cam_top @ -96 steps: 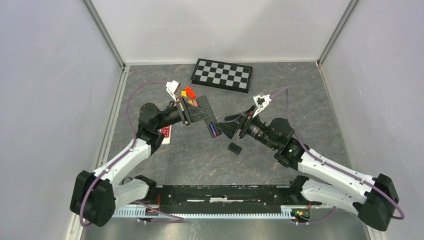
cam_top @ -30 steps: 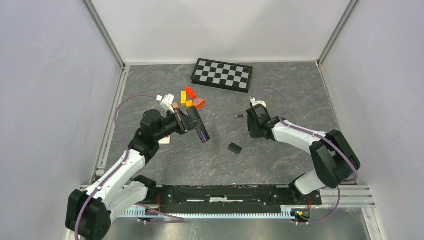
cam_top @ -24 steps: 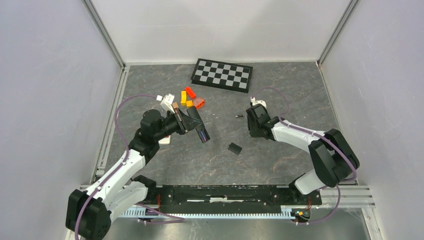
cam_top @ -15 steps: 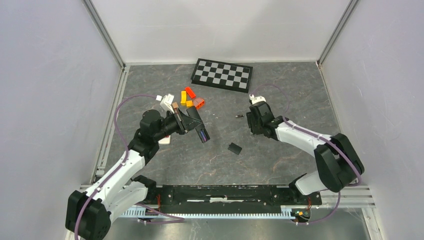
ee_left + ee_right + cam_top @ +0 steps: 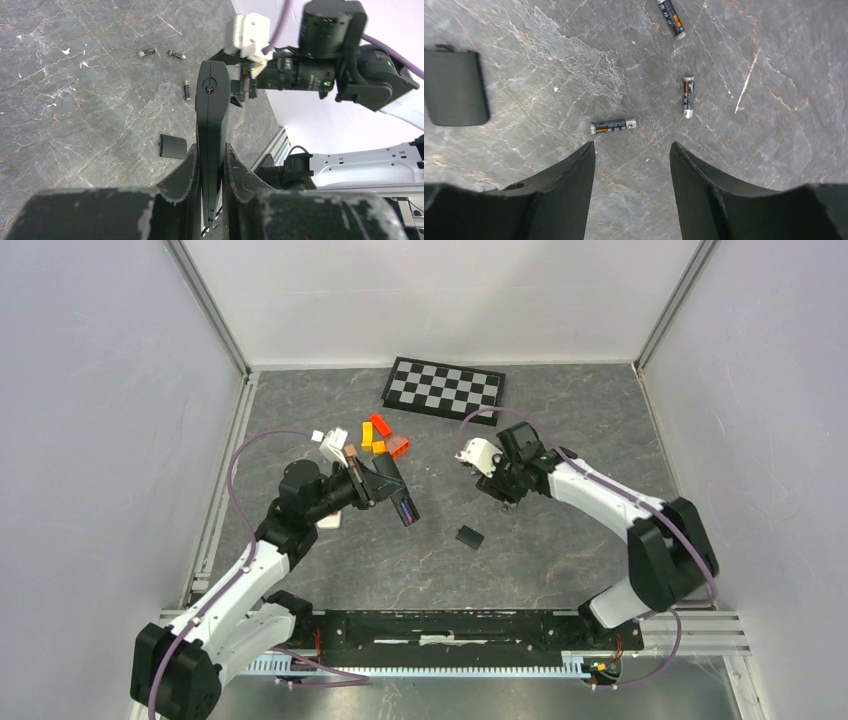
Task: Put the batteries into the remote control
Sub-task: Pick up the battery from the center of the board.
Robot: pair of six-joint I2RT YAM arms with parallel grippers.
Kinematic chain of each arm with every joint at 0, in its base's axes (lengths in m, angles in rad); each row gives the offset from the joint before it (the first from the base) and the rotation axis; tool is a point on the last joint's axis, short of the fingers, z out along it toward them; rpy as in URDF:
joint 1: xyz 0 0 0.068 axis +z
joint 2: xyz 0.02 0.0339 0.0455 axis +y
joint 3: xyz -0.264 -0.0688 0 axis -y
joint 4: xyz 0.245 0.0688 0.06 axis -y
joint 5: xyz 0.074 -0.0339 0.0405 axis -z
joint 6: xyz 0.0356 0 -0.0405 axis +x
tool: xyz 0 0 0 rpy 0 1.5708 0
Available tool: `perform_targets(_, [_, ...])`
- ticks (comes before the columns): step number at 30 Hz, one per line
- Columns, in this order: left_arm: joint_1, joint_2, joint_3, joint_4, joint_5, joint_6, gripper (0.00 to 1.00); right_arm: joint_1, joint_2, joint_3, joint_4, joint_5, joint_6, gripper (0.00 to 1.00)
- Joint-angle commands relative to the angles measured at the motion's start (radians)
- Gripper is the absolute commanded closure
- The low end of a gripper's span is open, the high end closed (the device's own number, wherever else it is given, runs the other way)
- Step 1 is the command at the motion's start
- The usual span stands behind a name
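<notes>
My left gripper is shut on a black remote control, which it holds on edge above the table; its fingers clamp the remote control near its lower end. Three batteries, slim and dark with silver ends, lie on the grey table: battery, battery and battery. My right gripper hangs open, pointing down, just short of the nearest battery, with nothing between its fingers. The left wrist view shows the batteries beside my right gripper.
The black battery cover lies loose on the table, and the right wrist view has this cover at its left. Orange and red blocks and a chequered board lie at the back. Grey walls close off the sides.
My right gripper has moved lower and to the right over the batteries, turned to point down, and its jaws have closed a little. The left arm and the remote control have moved lower.
</notes>
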Motion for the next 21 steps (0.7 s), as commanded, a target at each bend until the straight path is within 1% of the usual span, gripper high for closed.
perform_targets(1, [-0.002,0.016,0.048,0.013,0.032,0.025,0.98,-0.007,0.127,0.09,-0.145,0.026,-0.167,0.39])
perform_targets(5, [-0.002,0.033,0.066,0.012,0.037,0.028,0.98,-0.01,0.195,0.143,-0.169,0.019,-0.191,0.41])
perform_targets(8, [-0.002,0.044,0.072,0.006,0.04,0.031,0.98,-0.009,0.232,0.162,-0.176,0.023,-0.206,0.46])
perform_targets(11, [-0.001,0.045,0.07,0.004,0.038,0.031,0.98,-0.01,0.255,0.16,-0.171,0.042,-0.217,0.47])
perform_targets(21, [-0.002,0.072,0.075,0.012,0.036,0.022,0.98,-0.009,0.313,0.161,-0.122,0.034,-0.254,0.46])
